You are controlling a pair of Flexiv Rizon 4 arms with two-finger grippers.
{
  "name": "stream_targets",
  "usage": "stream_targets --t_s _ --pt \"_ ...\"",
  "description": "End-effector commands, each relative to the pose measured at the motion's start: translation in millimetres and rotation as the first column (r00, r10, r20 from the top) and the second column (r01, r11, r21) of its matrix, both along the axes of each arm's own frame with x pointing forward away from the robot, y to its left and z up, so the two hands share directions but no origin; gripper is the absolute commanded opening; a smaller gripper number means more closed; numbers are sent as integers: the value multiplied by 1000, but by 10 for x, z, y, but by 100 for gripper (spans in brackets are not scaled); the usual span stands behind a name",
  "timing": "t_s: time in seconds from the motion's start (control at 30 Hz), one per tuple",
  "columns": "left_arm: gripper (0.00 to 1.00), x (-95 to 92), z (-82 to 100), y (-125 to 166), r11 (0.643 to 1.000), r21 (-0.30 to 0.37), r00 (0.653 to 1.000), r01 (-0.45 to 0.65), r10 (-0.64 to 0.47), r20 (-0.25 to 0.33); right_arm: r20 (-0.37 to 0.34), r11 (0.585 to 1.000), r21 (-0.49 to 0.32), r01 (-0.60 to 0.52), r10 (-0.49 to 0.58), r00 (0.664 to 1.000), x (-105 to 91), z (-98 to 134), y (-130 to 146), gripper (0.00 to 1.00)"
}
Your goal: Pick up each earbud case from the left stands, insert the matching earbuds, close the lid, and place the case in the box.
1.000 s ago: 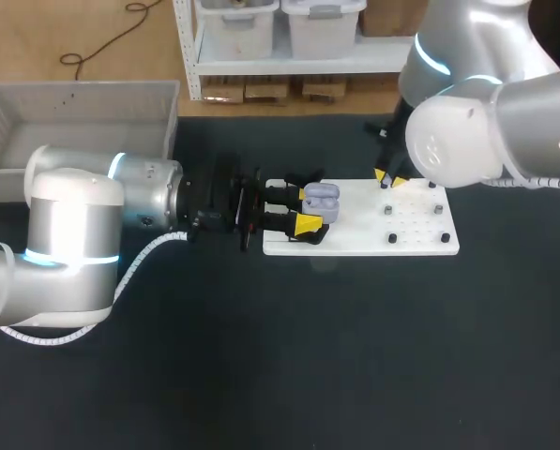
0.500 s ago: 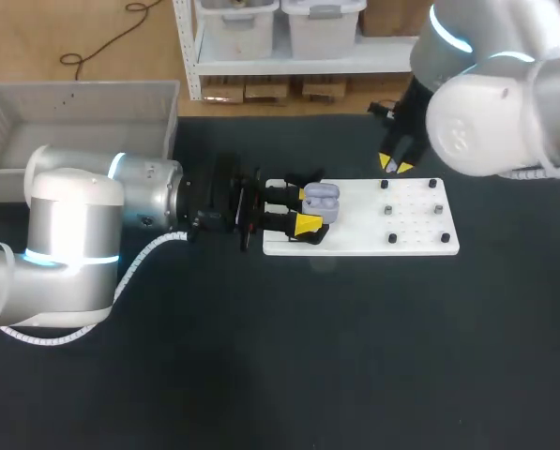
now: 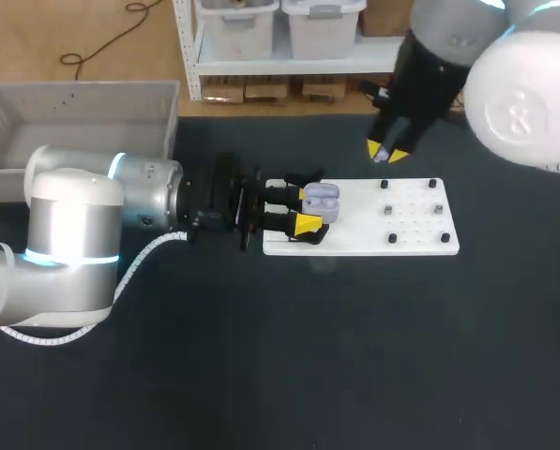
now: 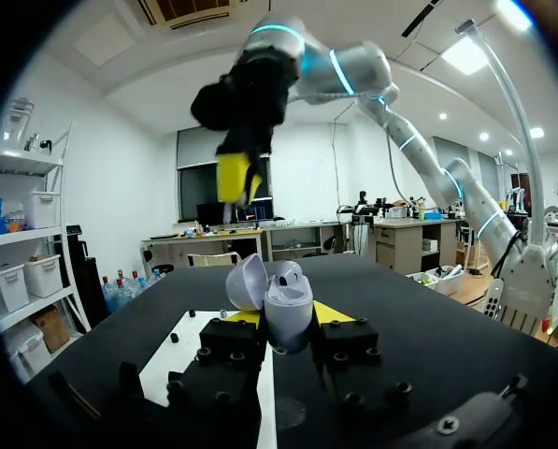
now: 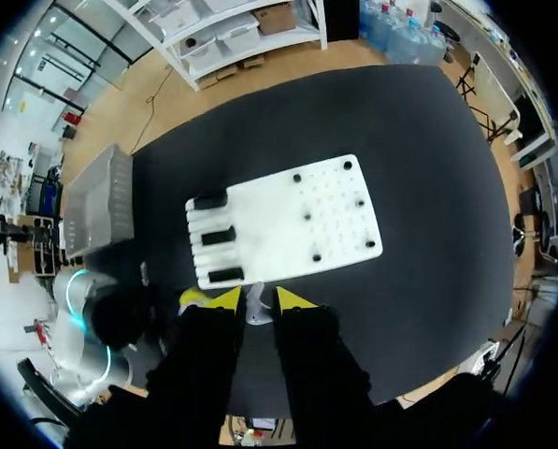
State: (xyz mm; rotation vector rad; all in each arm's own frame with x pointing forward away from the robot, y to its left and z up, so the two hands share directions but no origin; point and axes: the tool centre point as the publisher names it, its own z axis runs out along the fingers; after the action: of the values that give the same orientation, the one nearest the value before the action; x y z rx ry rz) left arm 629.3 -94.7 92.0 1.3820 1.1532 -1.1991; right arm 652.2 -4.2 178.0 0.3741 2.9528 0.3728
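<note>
Left jaws around open lilac case (image 4: 288,313), right jaws perhaps on earbud (image 5: 254,305)

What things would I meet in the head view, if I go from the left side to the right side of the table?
grey box → left gripper, shut on the open earbud case → right gripper, pinching a small earbud. The white board is left out, since it spans under several of these.

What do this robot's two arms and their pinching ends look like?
Both the left arm and right arm are thick, rounded silver-grey tubes with glowing cyan rings at joints. A white coiled cable runs along the left one to black wrist hardware. Black jaws end in bright yellow tips.
</note>
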Motion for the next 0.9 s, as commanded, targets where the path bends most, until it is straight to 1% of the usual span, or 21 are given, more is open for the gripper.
stream_targets --t_s 0.03,0.17,0.23,0.37,0.47,0.9 --pt "0 -4 2 -3 1000 2 1000 -2 2 0 -46 999 -8 -41 41 998 -273 379 191 0" --pt "0 -4 2 -3 1000 2 1000 -2 2 0 -108 995 -7 -104 103 989 -392 397 423 0" --pt "0 -4 2 -3 1000 2 1000 -2 2 0 -124 992 -16 -124 121 985 -421 372 519 0" --pt "0 -4 2 -3 1000 2 1000 -2 2 0 -155 989 -7 -150 147 977 -464 318 673 0" --pt "0 -4 2 -3 1000 2 1000 -2 2 0 -173 987 -14 -163 158 972 -478 240 779 0" --pt "0 -4 2 -3 1000 2 1000 -2 2 0 -172 987 -23 -161 155 973 -479 218 802 0"
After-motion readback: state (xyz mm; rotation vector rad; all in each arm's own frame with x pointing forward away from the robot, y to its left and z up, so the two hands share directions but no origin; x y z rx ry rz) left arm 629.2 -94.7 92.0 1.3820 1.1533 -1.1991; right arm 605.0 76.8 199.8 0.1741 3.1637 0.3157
